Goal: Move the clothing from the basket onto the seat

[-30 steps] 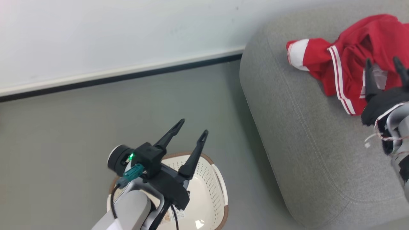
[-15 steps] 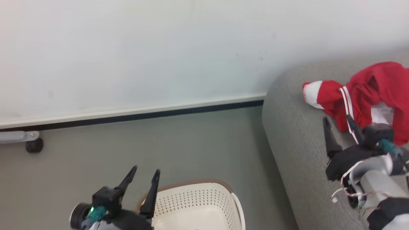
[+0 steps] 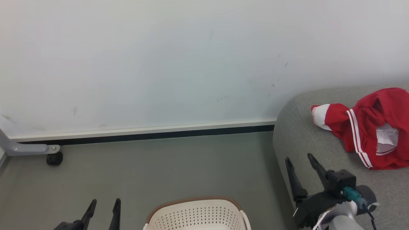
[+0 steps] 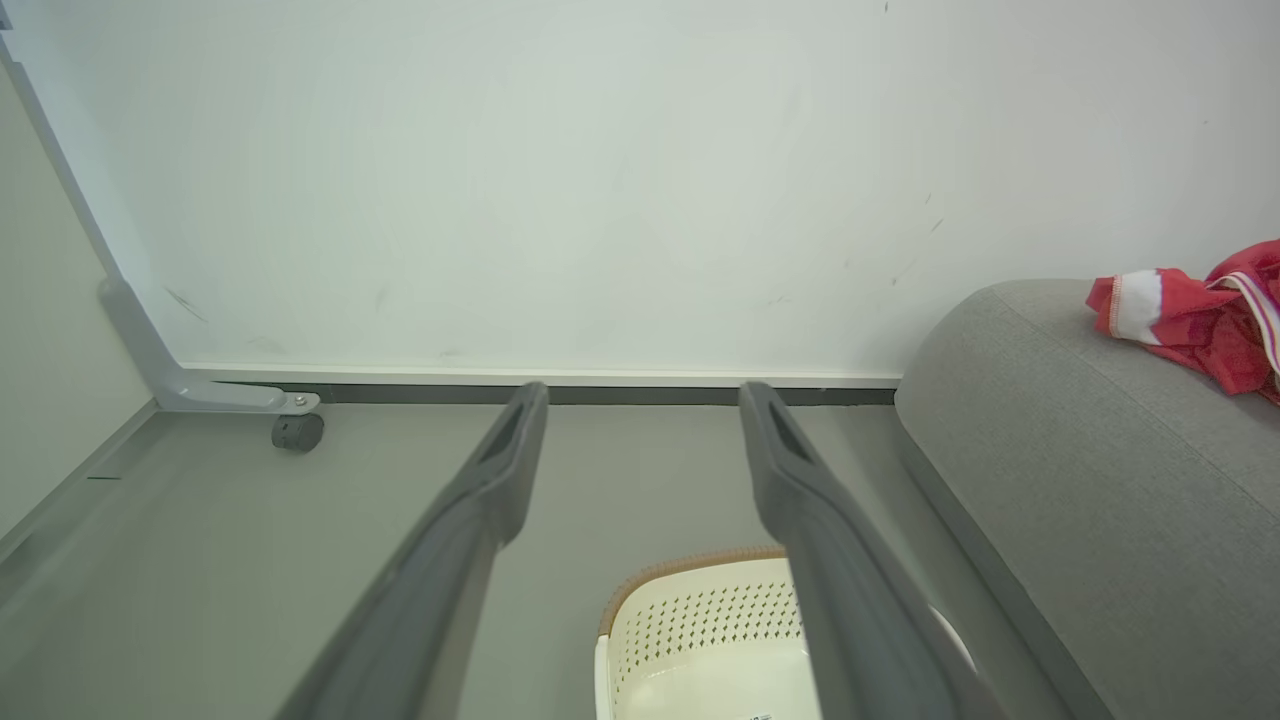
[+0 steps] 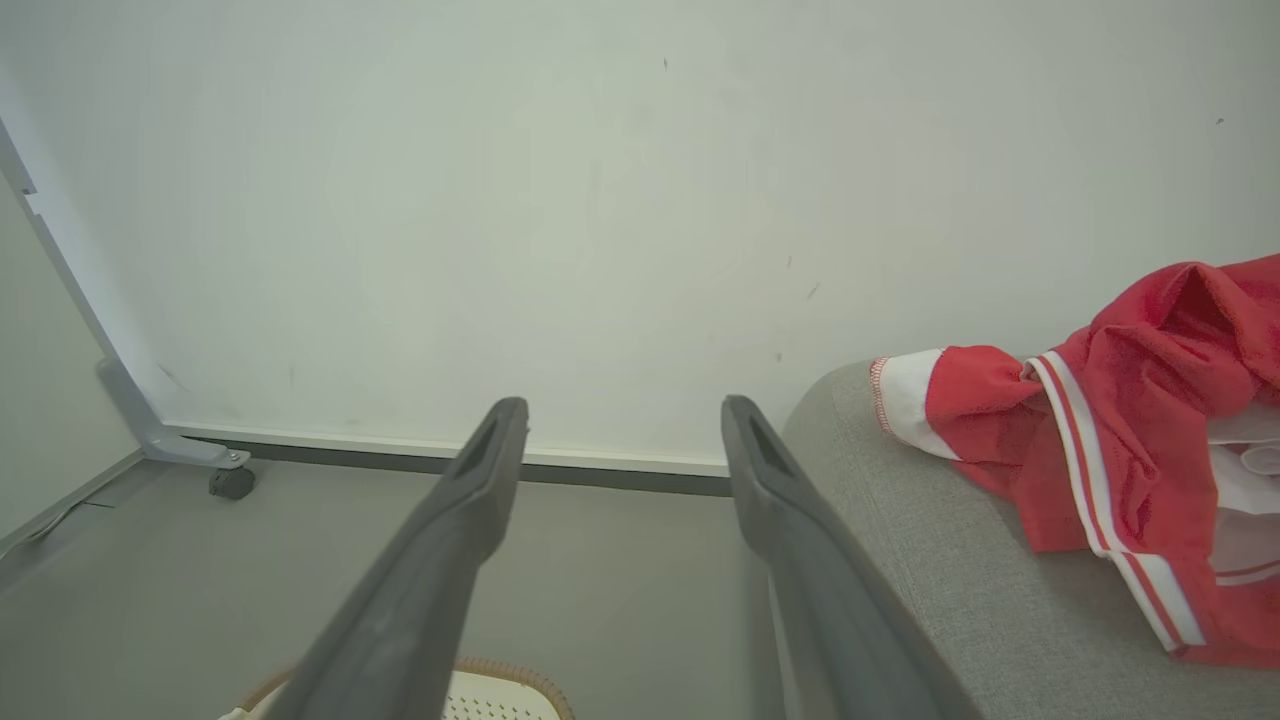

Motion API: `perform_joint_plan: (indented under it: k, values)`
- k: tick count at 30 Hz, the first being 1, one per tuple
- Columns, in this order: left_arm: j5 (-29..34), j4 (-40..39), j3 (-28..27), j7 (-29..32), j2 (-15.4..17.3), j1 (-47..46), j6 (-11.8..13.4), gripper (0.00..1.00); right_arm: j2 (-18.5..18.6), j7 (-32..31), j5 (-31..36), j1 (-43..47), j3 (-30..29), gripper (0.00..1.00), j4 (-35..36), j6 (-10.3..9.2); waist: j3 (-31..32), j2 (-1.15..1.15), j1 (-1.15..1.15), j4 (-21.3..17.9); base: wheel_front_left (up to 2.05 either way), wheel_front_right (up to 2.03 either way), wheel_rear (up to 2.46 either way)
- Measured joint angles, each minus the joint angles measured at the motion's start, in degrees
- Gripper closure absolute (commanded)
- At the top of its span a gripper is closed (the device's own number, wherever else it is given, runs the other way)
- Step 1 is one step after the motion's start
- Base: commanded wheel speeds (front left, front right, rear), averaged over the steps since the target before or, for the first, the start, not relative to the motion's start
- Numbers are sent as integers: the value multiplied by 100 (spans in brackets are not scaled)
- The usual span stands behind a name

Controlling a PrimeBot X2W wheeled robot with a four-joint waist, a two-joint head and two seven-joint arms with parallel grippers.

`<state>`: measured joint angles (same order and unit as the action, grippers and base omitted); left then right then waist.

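L gripper [image 3: 105, 204] sits low at the near edge, fingers spread, nothing btwn them. The basket [image 3: 195, 212] stands just right of it on the floor [image 3: 159, 166]. R gripper [image 3: 299, 158] also has its fingers spread wide, holding nothing. It hangs by the near-left edge of the seat [image 3: 306, 140]. The clothing [image 3: 374, 127] lies bunched on the seat, well apart from the basket, w/ white cuff at its left end and striped hem nearer. Behind all: the wall [image 3: 191, 64], a caster [image 3: 54, 158] far left.
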<state>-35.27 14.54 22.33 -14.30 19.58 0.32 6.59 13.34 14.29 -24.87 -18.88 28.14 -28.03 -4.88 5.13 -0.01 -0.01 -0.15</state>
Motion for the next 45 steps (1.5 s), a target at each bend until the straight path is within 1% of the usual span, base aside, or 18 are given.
perform_joint_plan:
  k: [5, 12, 16, 18, 33, 45]
  values:
    - [-2, -219, -305, 0, 7, 254, 46, 0, -54, 0, 34, 548, 30, 0, 453, -75, 59, 0, 0, -20, 0, 0, 0]
    - [123, -467, -510, 0, -21, 527, 47, 0, -36, 0, 83, 1074, -114, 0, 922, -170, 66, 1, 1, -28, 0, 0, 0]
    - [287, -594, -604, 0, -66, 697, 47, 0, -34, 0, 138, 1368, -221, 0, 1141, -176, 61, 1, 1, -28, 0, 0, 0]
    - [324, -644, -669, 0, -100, 761, 48, 0, -34, 0, 192, 1482, -286, 0, 1245, -214, 56, 1, 1, -26, 0, 0, 0]
    - [769, -854, -1112, -1, -363, 943, 53, 0, -74, 0, 374, 1980, -732, 0, 1745, -225, -20, 1, 1, -31, 0, 0, 0]
    - [1048, -934, -1247, -1, -430, 976, 53, 0, -327, 0, 637, 2097, -1088, 0, 1901, -225, -65, 1, 1, -37, 0, 0, 0]
